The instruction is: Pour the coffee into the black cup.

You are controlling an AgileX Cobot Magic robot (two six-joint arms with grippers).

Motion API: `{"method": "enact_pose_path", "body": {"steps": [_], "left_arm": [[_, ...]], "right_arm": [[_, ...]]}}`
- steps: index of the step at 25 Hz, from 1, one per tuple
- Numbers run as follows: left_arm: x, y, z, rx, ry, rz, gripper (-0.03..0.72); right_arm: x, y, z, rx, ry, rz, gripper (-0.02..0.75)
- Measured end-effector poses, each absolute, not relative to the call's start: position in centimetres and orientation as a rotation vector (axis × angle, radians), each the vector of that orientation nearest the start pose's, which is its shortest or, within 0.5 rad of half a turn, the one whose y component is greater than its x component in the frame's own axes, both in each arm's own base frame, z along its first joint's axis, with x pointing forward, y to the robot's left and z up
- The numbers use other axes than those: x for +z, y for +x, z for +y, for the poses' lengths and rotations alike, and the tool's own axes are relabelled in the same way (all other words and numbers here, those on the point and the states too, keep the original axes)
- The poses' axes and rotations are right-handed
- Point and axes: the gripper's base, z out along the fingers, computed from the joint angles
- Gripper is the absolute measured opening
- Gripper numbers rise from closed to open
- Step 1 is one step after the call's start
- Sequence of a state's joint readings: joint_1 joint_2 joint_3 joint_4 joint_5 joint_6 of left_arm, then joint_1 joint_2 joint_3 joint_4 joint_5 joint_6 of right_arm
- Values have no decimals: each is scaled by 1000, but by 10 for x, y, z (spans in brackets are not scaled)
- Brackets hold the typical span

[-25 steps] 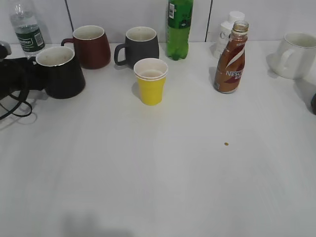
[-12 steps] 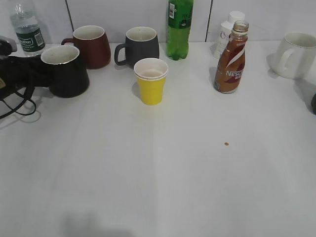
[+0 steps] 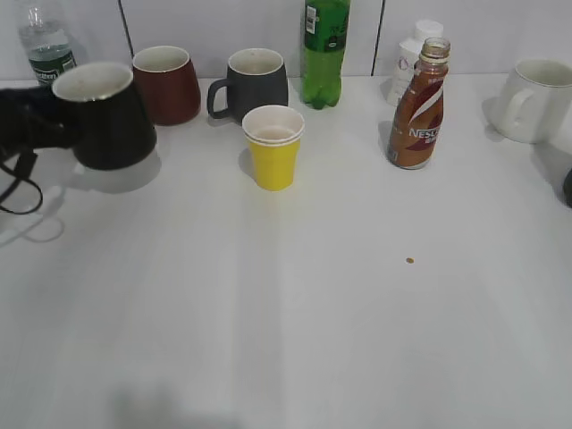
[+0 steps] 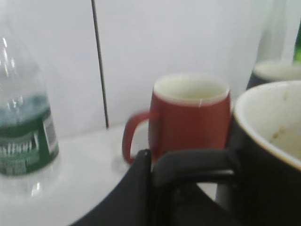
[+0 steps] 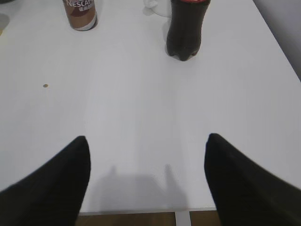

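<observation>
**Black cup off the table, L side**

My L gripper (image 4: 150, 174) is clamped on the black cup's (image 3: 107, 116) handle; cup hangs above the white table (image 3: 295, 295) at far left, shadow under it, rim tilted a bit. It's in front of the maroon mug (image 3: 166, 83), near the water bottle (image 3: 45, 45). Coffee bottle (image 3: 418, 107) stands upright well to the right, uncapped. My R gripper (image 5: 146, 179) hovers over bare table, jaws wide apart, nothing between them. Yellow cup (image 3: 273, 147) sits mid-table.

Black end effector (image 3: 40, 125), looping black cable (image 3: 18, 192)
</observation>
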State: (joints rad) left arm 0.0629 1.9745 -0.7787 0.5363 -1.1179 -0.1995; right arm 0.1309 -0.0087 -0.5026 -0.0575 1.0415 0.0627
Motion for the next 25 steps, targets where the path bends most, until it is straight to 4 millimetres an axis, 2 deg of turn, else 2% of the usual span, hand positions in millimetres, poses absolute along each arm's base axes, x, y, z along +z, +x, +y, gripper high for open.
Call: {"method": "enact_pose_path", "body": {"steps": [6,11,17,25], "left_arm": [[194,350,-27,-363,372,1469,35],[222,337,-52,-421,499,1385,35],[219,325,-77,-542,677,1412,35],[206,313,-86,-636,866,1486,35]], "right_arm": [[280,-5,-5,55,-66,2013,589],[280,-5,-5,55,-66,2012,589],[280,-5,-5,55,-66,2012,589],[280,-5,-5,55,-66,2012,589]]}}
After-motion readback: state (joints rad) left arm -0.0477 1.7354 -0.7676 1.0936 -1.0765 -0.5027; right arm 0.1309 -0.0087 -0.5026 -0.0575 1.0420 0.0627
